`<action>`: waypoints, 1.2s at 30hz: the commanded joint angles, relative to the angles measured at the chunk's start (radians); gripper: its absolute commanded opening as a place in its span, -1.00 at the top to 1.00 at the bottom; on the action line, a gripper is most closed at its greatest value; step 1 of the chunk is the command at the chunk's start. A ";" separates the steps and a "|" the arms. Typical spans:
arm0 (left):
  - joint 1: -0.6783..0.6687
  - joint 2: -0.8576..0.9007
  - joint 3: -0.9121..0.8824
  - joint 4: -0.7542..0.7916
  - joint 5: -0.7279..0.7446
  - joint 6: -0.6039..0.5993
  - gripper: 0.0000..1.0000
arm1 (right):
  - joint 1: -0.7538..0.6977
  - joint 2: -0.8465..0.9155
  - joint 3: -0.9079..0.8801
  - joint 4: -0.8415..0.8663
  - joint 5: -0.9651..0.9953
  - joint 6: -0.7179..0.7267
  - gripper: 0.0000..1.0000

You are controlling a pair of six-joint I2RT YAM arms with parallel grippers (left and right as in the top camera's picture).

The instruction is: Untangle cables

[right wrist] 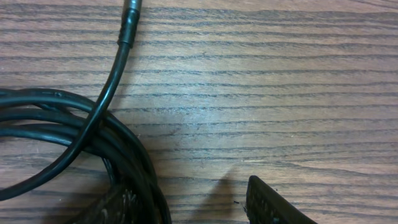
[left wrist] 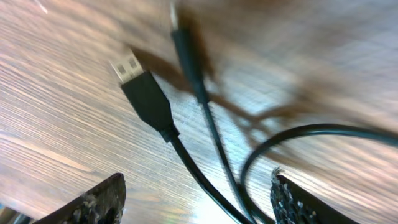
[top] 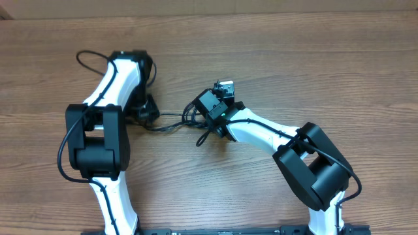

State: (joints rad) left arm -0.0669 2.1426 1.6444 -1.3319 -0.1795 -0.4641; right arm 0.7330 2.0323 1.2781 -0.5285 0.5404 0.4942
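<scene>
On the brown, finely grained wooden table (top: 307,52), the thin black rubbery cables (top: 171,124) lie in a small tangle between the white, black-jointed left arm (top: 108,88) and the matching right arm (top: 261,134). The tangle stretches from one gripper across to the other. The left gripper (left wrist: 196,202) hangs low over the wood with its jaws standing wide apart. Its dark, rough-surfaced fingertips (left wrist: 99,199) sit at either lower corner of the left wrist view, and smooth cords run through the gap without being pinched. Beyond them lies a flat USB plug (left wrist: 140,87) with a bright rectangular metal shell on a matte, blocky black body. Just beside it is a slimmer round plug (left wrist: 188,59), blurred at its tip. A third cord (left wrist: 298,134) bends in a broad arc to the right. The right gripper (right wrist: 186,208) also has its jaws parted, with mostly bare wood between them. Its coarse black fingertip (right wrist: 273,208) stands well apart from the cords, while the other finger is half hidden at the edge of a coil (right wrist: 56,121) of several glossy round strands bundled in a curve. A single cord (right wrist: 102,106) crosses over that coil and runs up to a stiff cylindrical collar (right wrist: 127,25) at the frame's top edge.
</scene>
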 commanded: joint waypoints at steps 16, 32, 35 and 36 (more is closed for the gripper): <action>-0.026 -0.011 0.046 0.108 0.352 0.520 0.02 | -0.006 -0.007 0.000 0.001 0.027 0.003 -0.08; -0.026 -0.011 -0.277 0.503 0.274 0.547 0.55 | -0.006 -0.007 0.000 0.002 0.026 0.003 -0.10; -0.027 -0.011 -0.323 0.546 0.274 0.551 0.69 | -0.006 -0.007 0.000 0.002 0.026 0.003 -0.15; -0.027 -0.011 -0.338 0.556 0.274 0.555 0.76 | -0.006 -0.007 0.000 0.002 0.026 0.003 -0.16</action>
State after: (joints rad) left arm -0.0856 2.0617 1.3930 -0.8143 0.1600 0.0647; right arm 0.7330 2.0319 1.2781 -0.5285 0.5507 0.4934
